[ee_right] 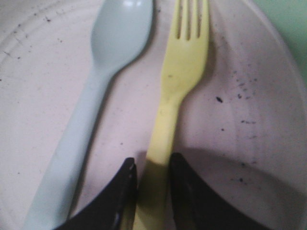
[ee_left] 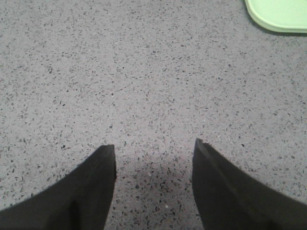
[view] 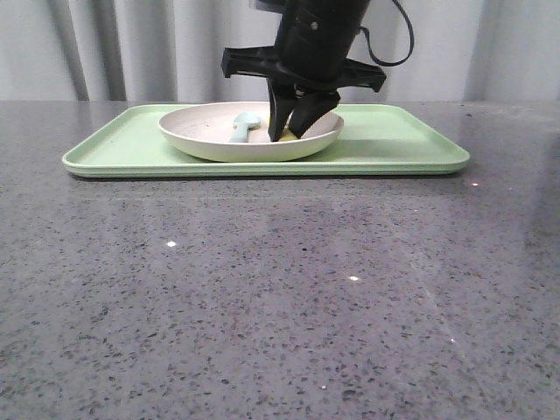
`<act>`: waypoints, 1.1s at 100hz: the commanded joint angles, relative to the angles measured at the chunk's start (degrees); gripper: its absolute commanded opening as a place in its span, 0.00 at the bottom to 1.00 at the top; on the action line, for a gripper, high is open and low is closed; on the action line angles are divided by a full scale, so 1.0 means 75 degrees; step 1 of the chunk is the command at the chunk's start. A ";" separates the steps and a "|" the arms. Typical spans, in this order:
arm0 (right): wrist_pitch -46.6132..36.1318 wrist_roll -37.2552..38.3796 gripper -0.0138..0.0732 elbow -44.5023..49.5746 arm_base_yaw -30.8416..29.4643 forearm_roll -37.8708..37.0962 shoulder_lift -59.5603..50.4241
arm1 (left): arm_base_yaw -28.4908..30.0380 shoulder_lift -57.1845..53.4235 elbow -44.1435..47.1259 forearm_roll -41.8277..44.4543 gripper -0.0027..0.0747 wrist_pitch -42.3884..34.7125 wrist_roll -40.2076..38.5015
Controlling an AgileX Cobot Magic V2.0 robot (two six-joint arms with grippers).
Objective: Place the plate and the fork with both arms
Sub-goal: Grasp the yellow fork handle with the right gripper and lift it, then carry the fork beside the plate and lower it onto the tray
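The cream speckled plate [view: 206,140] sits on the light-green tray [view: 394,144] at the far side of the table. The yellow fork [ee_right: 184,72] lies in the plate [ee_right: 38,86]; only a sliver of the fork [view: 287,136] shows in the front view. My right gripper [view: 293,131] reaches down into the plate, and in the right wrist view the gripper [ee_right: 152,165] is closing on the fork's handle, one finger on each side. My left gripper [ee_left: 153,148] is open and empty over bare stone table; it does not show in the front view.
A pale blue spoon [ee_right: 115,43] lies in the plate beside the fork, close to my right gripper's finger; it also shows in the front view [view: 242,127]. A corner of the tray [ee_left: 280,14] shows in the left wrist view. The table is grey speckled stone [view: 280,289].
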 commanded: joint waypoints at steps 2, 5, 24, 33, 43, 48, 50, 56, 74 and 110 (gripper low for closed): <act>-0.0068 0.0051 0.34 -0.0201 -0.0003 0.0134 -0.0337 | 0.0014 0.0012 -0.0199 -0.0105 0.49 -0.0527 -0.0072; -0.0060 0.0051 0.31 -0.0201 -0.0003 0.0134 -0.0337 | 0.0014 0.0012 -0.0199 -0.0105 0.49 -0.0527 -0.0072; -0.0021 0.0051 0.13 -0.0201 -0.0003 0.0134 -0.0337 | 0.0014 0.0012 -0.0199 -0.0105 0.49 -0.0527 -0.0072; 0.0021 0.0051 0.11 -0.0261 -0.0003 0.0134 -0.0337 | 0.0014 0.0012 -0.0199 -0.0105 0.49 -0.0527 -0.0072; 0.0096 0.0051 0.11 -0.0395 -0.0003 0.0134 -0.0337 | 0.0014 0.0012 -0.0199 -0.0105 0.49 -0.0527 -0.0072; 0.0143 0.0051 0.11 -0.0479 -0.0003 0.0134 -0.0344 | 0.0014 0.0012 -0.0199 -0.0105 0.49 -0.0527 -0.0072; 0.0160 0.0051 0.11 -0.0518 -0.0003 0.0134 -0.0344 | 0.0014 0.0012 -0.0199 -0.0105 0.49 -0.0527 -0.0072; 0.0269 0.0051 0.11 -0.0632 -0.0003 0.0134 -0.0344 | 0.0014 0.0012 -0.0199 -0.0105 0.49 -0.0527 -0.0072; 0.0636 0.0051 0.11 -0.1026 -0.0028 0.0134 -0.0344 | 0.0014 0.0012 -0.0199 -0.0105 0.49 -0.0527 -0.0072; 0.0936 0.0051 0.11 -0.1350 -0.0339 0.0050 -0.0634 | 0.0014 0.0012 -0.0199 -0.0105 0.49 -0.0527 -0.0072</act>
